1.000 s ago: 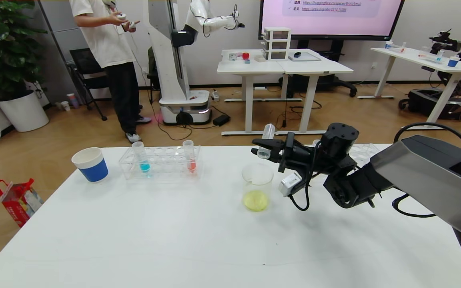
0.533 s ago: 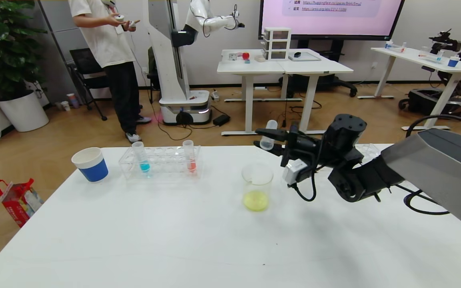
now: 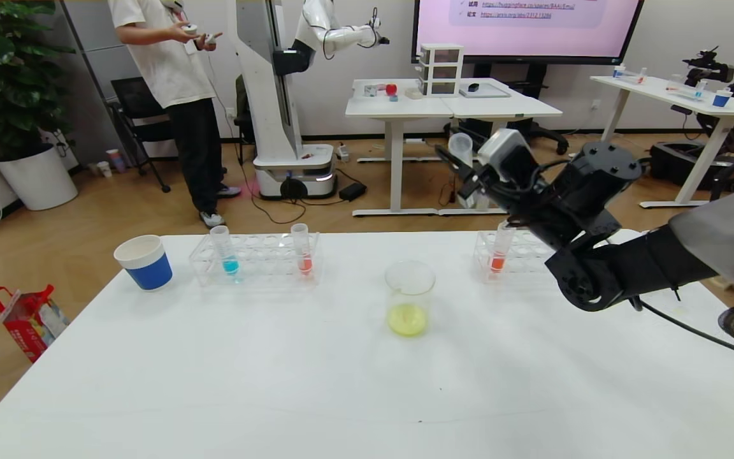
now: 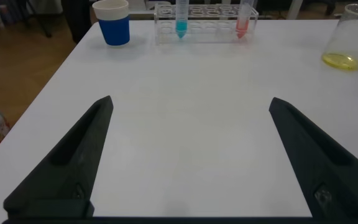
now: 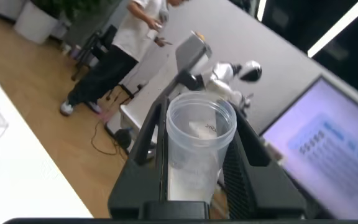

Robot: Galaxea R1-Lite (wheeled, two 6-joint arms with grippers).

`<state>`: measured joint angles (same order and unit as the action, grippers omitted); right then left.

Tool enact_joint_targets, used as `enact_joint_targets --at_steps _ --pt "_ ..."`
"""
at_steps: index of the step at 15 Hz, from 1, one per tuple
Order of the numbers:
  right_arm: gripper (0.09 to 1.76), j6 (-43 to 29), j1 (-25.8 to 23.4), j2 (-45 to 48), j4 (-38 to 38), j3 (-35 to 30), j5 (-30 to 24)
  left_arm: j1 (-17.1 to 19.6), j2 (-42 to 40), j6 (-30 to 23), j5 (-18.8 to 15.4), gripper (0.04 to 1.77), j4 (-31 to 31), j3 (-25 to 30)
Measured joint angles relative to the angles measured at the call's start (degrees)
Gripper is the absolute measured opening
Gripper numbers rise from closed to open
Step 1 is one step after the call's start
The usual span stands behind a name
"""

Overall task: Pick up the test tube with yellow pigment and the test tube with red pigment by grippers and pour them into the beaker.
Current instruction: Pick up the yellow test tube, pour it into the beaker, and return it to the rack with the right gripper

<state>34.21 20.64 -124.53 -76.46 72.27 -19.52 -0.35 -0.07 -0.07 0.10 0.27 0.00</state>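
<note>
Red-pigment test tube (image 3: 304,252), a slim clear plastic tube with salmon-red liquid at its foot, stands upright in the clear plastic rack (image 3: 255,259) on the robot's left half of the white table (image 3: 316,382), its long axis vertical and its rim up. It lies just across the table from the left claw (image 4: 188,155), which hangs low near the table's near edge with its two black fingers spread wide and nothing between them; in the left wrist view the tube sits far ahead and a little off the claw's centre line. The right claw (image 3: 462,167) is raised well above the far right side of the table and clamped on the emptied clear test tube (image 3: 460,148) that looks to have held the yellow pigment, rim upward, so the left arm is judged the nearer and freer one for the red tube. The small clear cylindrical beaker (image 3: 410,298) stands mid-table between the two racks with yellow-green liquid (image 3: 407,319) pooled in its bottom. Counted: two racks, the second (image 3: 526,255) on the right; one blue-liquid tube (image 3: 223,250) and one red tube in the left rack; one more orange-red tube (image 3: 500,250) in the right rack; one tube in the claw; one beaker; one blue-and-white paper cup (image 3: 144,261).
</note>
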Motion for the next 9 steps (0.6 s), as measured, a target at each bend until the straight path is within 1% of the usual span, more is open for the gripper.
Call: enact_joint_targets --at_steps 1,3,4,6,7,9 --pt "0.51 -4.3 0.8 1.2 0.1 -1.4 5.8 0.0 0.0 0.0 0.0 1.75 0.0 0.0" --pt "0.51 -10.4 2.3 3.6 2.5 -4.9 17.1 0.0 0.0 0.0 0.0 1.75 0.0 0.0" --pt "0.51 -14.4 2.8 4.8 4.7 -6.5 20.7 0.0 0.0 0.0 0.0 1.75 0.0 0.0" --pt "0.51 -22.3 3.4 7.6 11.0 -8.7 24.7 0.0 0.0 0.0 0.0 1.75 0.0 0.0" --pt "0.51 -23.9 3.4 8.7 13.1 -9.2 25.3 0.0 0.0 0.0 0.0 1.75 0.0 0.0" --pt "0.51 -26.5 2.1 12.2 20.3 -10.5 25.3 0.0 0.0 0.0 0.0 1.75 0.0 0.0"
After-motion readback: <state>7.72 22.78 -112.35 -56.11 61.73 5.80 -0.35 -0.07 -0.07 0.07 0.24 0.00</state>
